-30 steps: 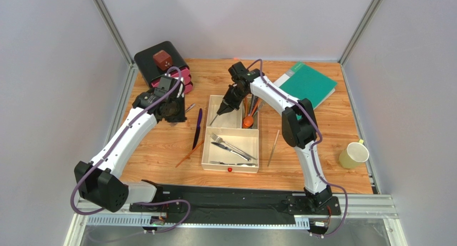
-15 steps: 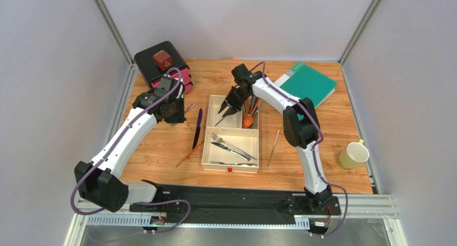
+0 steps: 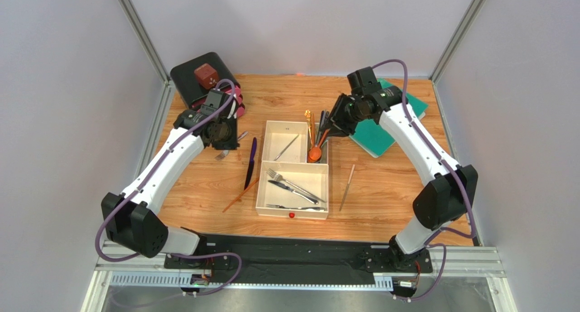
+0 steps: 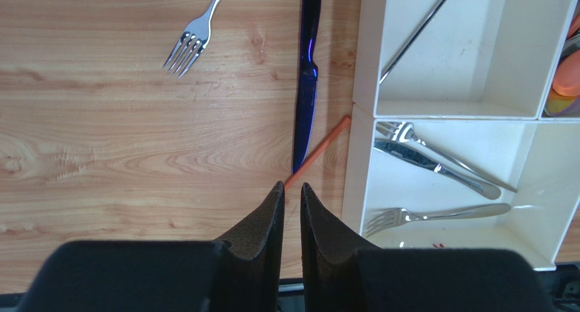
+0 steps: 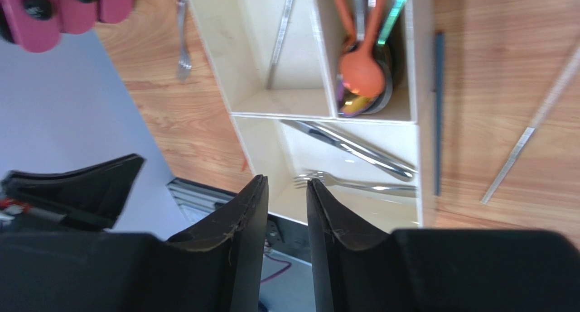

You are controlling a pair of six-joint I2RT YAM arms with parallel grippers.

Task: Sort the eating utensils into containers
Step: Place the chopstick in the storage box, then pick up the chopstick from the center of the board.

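Note:
The cream-white tray (image 3: pixel 260 190) lies mid-table. A slim silver utensil (image 3: pixel 286 147) (image 4: pixel 416 33) lies loose in its small left compartment. Orange and other spoons (image 3: pixel 314 151) (image 5: pixel 361 71) fill the small right one. Forks and a knife (image 3: pixel 293 186) (image 4: pixel 436 166) lie in the large one. On the wood left of the tray are a blue-purple knife (image 3: pixel 251 161) (image 4: pixel 308 74), an orange chopstick (image 3: pixel 239 195) (image 4: pixel 318 152) and a silver fork (image 3: pixel 224 153) (image 4: pixel 194 37). My left gripper (image 3: pixel 221 137) (image 4: pixel 289 188) hovers there, slightly open and empty. My right gripper (image 3: pixel 331 125) (image 5: pixel 286 183) hangs over the tray's back right edge, open, empty.
A silver chopstick (image 3: pixel 348 186) (image 5: pixel 538 128) lies on the wood right of the tray, and a dark one (image 5: pixel 439 108) lies along the tray's side. The green book (image 3: pixel 391 111) is at the back right. The black box with pink drawers (image 3: pixel 204 74) stands at the back left.
My right gripper opened over the small left compartment, left the silver utensil there, and swung back to the right. My left arm shifted slightly back, uncovering the fork.

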